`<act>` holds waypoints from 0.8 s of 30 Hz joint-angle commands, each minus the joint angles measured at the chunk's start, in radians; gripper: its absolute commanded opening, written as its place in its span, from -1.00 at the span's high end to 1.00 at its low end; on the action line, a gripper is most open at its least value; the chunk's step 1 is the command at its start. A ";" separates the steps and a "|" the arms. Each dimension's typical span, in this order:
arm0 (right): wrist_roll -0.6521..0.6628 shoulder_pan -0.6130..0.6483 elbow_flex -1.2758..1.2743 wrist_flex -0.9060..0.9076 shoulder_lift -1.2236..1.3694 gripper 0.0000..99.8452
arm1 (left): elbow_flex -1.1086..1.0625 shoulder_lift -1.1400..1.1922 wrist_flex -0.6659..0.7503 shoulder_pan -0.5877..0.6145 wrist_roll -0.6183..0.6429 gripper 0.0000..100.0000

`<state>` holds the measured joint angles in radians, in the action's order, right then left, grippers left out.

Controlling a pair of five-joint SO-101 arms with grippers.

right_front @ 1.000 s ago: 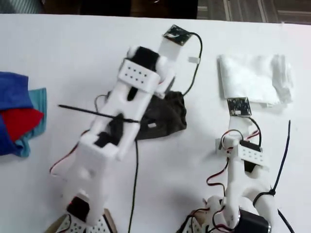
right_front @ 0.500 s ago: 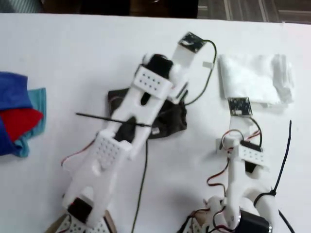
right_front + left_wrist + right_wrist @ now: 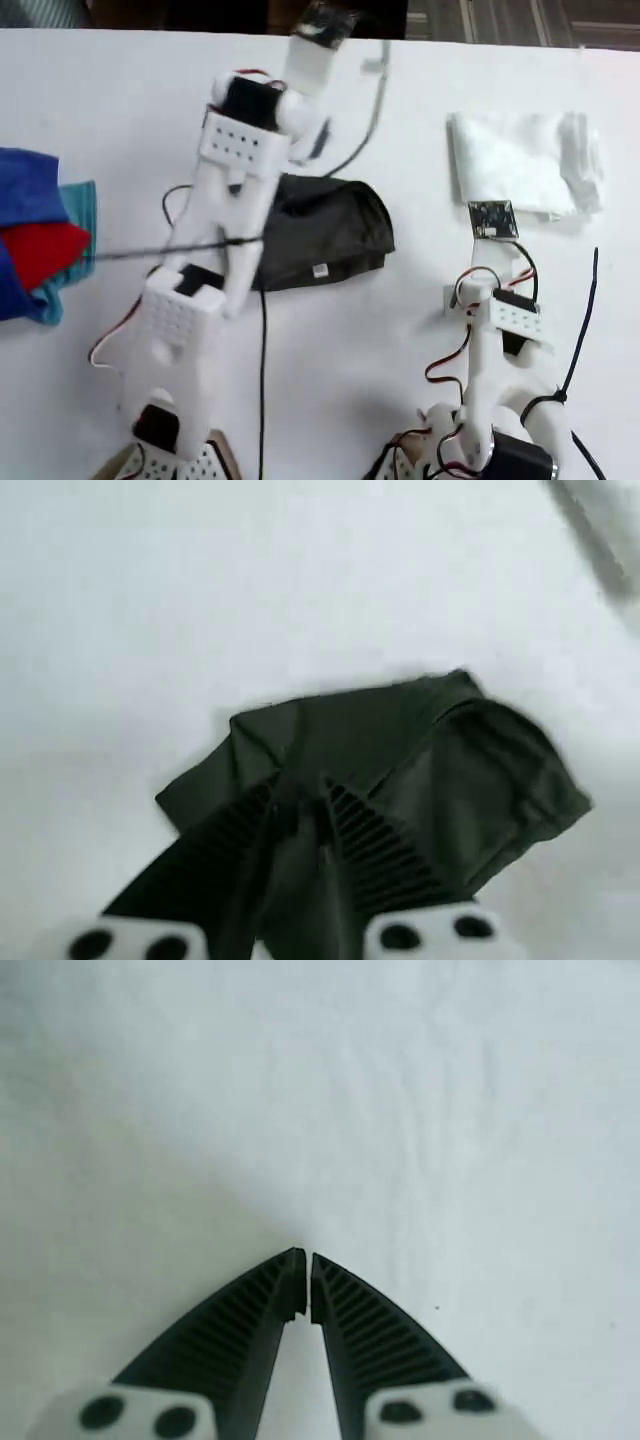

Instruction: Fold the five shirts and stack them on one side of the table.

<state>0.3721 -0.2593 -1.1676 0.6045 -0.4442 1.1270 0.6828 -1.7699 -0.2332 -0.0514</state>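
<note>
High view: I count five shirts and two arms. One black shirt (image 3: 330, 235) lies under the left arm (image 3: 225, 200). One folded white shirt (image 3: 520, 165) sits just ahead of the right arm (image 3: 500, 320). Three more, blue, red and teal, make a pile (image 3: 40, 240) far off to the left arm's outer side.

Left wrist view: the left gripper (image 3: 300, 792) pinches a bit of the black shirt, and the rest lies past its tips. I think this small pinch may slip, and then the shirt would flop open.

Right wrist view: the right gripper (image 3: 306, 1270) is closed on nothing, over the bare table (image 3: 400, 1080).
</note>
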 commanded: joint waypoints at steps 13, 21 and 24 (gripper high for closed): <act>-0.008 -0.004 0.005 -0.025 -0.015 0.96 | -0.565 -0.051 0.275 0.021 -0.055 0.95; -0.008 -0.004 0.005 -0.025 -0.015 0.96 | -0.561 -0.018 0.474 -0.034 -0.029 0.95; -0.008 -0.004 0.005 -0.025 -0.015 0.96 | -0.506 0.052 0.542 -0.035 -0.028 0.95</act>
<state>0.3721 -0.2593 -1.1676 0.5923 -0.4442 0.5623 0.7135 -1.2927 -0.2562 -0.0867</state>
